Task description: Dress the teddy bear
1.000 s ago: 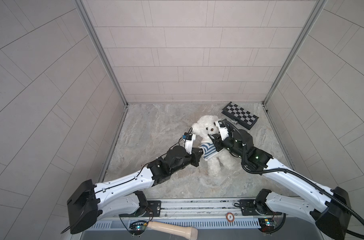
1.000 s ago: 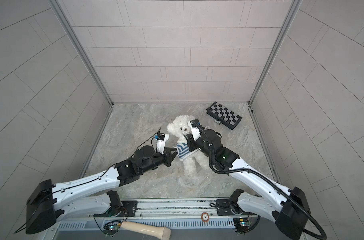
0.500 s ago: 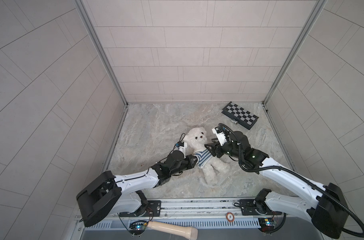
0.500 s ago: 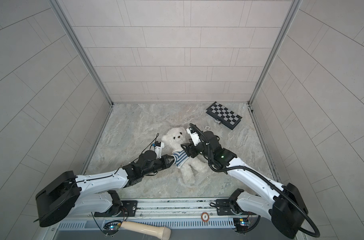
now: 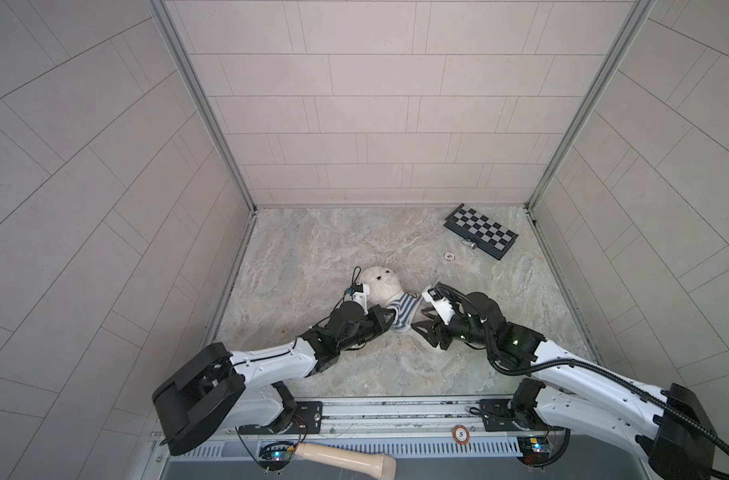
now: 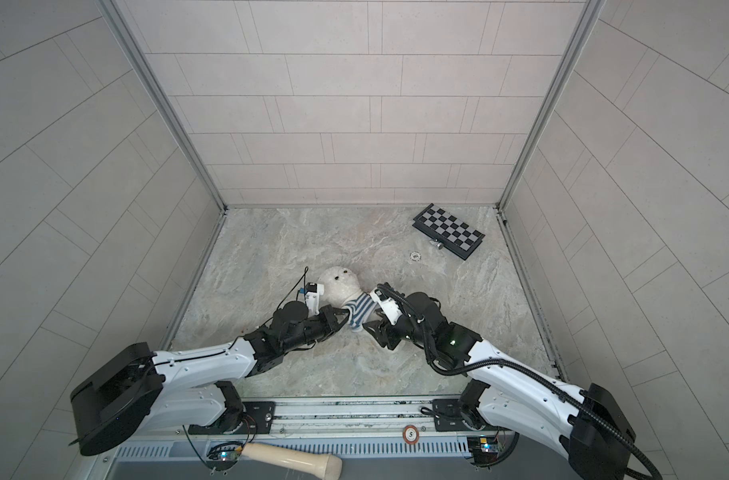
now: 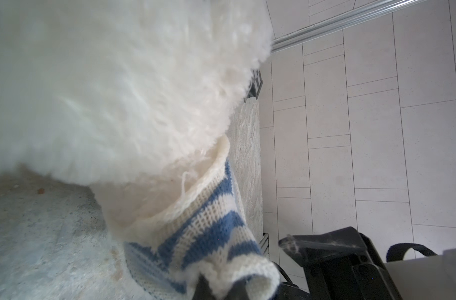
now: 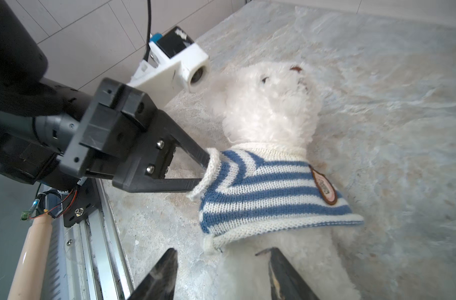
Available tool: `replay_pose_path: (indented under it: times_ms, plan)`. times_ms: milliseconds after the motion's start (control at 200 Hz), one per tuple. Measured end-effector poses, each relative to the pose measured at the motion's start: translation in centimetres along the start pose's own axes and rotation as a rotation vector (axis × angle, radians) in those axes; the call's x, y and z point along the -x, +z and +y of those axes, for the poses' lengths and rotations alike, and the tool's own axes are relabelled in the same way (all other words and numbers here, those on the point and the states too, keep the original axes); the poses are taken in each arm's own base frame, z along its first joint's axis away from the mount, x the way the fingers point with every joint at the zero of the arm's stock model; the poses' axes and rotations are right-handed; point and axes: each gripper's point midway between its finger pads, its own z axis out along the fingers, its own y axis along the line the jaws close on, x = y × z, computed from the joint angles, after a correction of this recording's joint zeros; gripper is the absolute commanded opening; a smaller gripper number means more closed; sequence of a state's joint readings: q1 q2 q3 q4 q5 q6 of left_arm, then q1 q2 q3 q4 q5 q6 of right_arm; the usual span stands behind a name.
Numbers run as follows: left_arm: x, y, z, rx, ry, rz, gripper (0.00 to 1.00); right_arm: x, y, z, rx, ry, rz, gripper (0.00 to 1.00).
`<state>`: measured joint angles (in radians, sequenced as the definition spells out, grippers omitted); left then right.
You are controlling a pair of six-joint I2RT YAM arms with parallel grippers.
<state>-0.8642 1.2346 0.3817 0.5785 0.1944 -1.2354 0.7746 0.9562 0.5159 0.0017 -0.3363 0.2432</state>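
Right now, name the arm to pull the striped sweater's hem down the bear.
Right, probably: the right pincer is open astride the teddy bear just below the sweater hem; the left pincer is shut on the sweater's side edge.

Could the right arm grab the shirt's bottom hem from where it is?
Probably yes: the right gripper is open, close to the hem, with nothing between them. The left gripper pinches the shirt at a side edge, out of the way.

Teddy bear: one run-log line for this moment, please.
teddy bear: face up on table, striped shirt on chest | left pincer: shut on shirt edge | right pincer: open, straddling teddy bear below hem
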Motion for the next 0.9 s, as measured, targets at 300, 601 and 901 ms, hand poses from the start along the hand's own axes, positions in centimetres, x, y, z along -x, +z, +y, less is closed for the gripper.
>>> replay_pose_path:
  times_ms: [300,601,901]
  plan:
    - [-0.1,-0.1,-0.2,-0.006,-0.013,0.004,0.0,-0.9,1.8,0.6,0.04,-0.004,0.035,0.41]
    - [0.1,-0.1,-0.7,-0.028,-0.028,0.001,0.0,-1.8,2.9,0.1,0.024,-0.014,0.069,0.21]
    - [0.2,-0.7,-2.0,-0.068,-0.023,0.002,0.0,-0.8,2.0,-1.0,-0.058,-0.032,0.025,0.0]
